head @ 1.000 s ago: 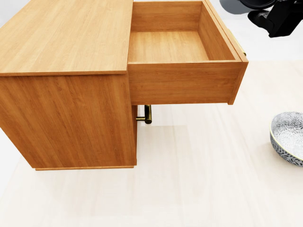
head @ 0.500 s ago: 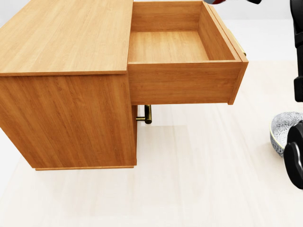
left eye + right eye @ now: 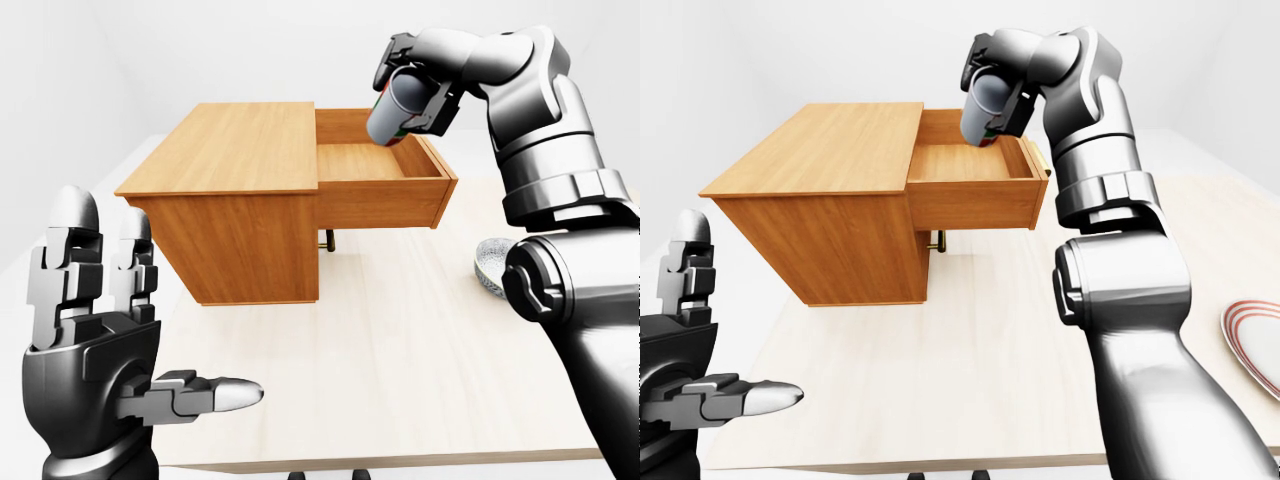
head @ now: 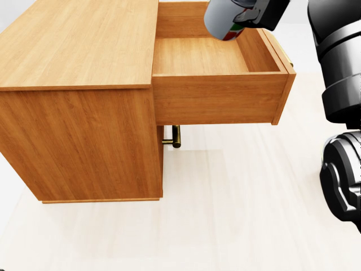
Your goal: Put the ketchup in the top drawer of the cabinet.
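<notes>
The ketchup bottle (image 3: pixel 397 112) has a grey body and a red and green label. My right hand (image 3: pixel 412 88) is shut on it and holds it tilted above the right part of the open top drawer (image 4: pixel 197 56). The drawer is pulled out of the wooden cabinet (image 3: pixel 240 180) and its inside is bare. The bottle also shows at the top of the head view (image 4: pixel 224 20). My left hand (image 3: pixel 130 345) is open and empty at the bottom left of the left-eye view, well away from the cabinet.
A patterned bowl (image 3: pixel 490 265) stands on the table (image 3: pixel 400 350) to the right of the cabinet, partly hidden by my right arm. A red-rimmed plate (image 3: pixel 1252 340) lies at the far right. A brass handle (image 4: pixel 174 137) shows under the open drawer.
My right arm has swung in from the top right of the head view and brought the ketchup over the open drawer. The arm now hides the bowl there.
</notes>
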### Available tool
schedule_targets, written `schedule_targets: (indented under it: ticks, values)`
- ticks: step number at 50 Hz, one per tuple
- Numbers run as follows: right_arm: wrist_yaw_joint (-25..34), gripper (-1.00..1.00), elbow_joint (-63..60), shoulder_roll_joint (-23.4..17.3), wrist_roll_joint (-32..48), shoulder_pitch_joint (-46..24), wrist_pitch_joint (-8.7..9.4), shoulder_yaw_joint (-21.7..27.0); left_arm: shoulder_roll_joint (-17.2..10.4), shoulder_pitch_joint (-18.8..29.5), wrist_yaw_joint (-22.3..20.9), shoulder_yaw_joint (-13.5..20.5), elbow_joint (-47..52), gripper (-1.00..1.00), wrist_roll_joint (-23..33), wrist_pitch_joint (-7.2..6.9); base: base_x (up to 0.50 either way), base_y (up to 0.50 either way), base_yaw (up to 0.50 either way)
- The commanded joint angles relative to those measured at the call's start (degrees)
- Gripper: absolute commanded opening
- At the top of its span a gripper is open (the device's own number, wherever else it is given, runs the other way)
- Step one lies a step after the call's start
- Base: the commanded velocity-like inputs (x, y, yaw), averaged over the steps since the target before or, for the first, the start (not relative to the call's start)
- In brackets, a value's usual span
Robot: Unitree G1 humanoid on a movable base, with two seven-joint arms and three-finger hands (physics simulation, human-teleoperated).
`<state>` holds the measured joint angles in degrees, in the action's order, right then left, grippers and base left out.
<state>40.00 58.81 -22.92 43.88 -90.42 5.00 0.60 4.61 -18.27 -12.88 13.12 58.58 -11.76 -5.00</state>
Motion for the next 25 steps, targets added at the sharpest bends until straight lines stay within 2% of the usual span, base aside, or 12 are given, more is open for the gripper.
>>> schedule_targets:
  ticks: [1,25]
  values:
    - [0.00,-1.00,3.41,0.54,-0.88,0.40,0.00,0.28,0.06,-0.18,-0.05,0.03,0.16,1.00,-0.10,0.00,0.00,0.00,0.00]
    - [0.00,-1.00,6.60,0.53,-2.09,1.23,0.00,0.20,-0.01,0.06,-0.02,0.40,0.31,1.00,-0.40,0.00,0.00,0.00,0.00]
